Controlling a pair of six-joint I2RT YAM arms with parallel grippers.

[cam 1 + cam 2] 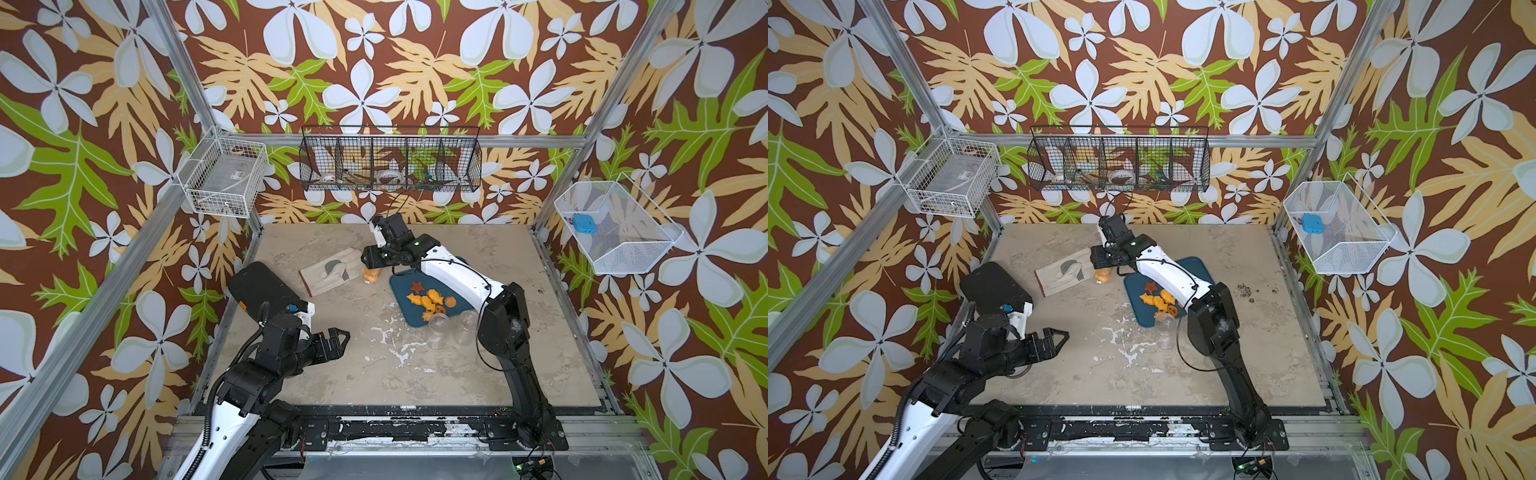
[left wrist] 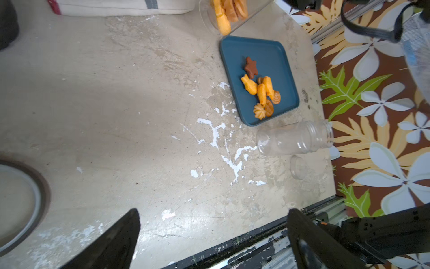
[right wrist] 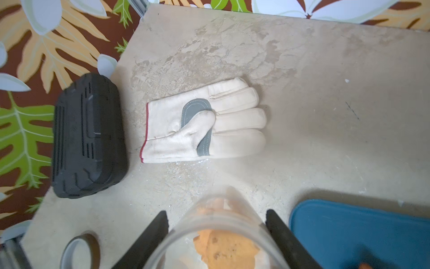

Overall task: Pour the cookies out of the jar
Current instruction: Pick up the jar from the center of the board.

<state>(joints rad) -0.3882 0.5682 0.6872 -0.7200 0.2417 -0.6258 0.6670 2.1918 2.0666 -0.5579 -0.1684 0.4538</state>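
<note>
A clear lidless jar (image 1: 371,275) (image 1: 1103,275) (image 3: 221,223) with orange cookies (image 3: 229,249) inside is held in the air above the table between a glove and a blue tray (image 1: 400,286) (image 2: 267,53). My right gripper (image 1: 371,261) (image 3: 216,213) is shut on the jar, its fingers (image 3: 160,223) pressed against both sides near the mouth. More cookies (image 1: 430,301) (image 2: 260,90), orange and brown, lie on the tray. My left gripper (image 1: 338,338) (image 2: 214,210) hangs open and holds nothing above the front left of the table.
Two empty clear jars (image 1: 438,328) (image 2: 295,141) sit by the tray's near edge. A white work glove (image 1: 328,276) (image 3: 204,123) lies left of the held jar, with a black case (image 1: 264,286) (image 3: 88,135) further left. A tape roll (image 3: 80,252) sits near the left arm.
</note>
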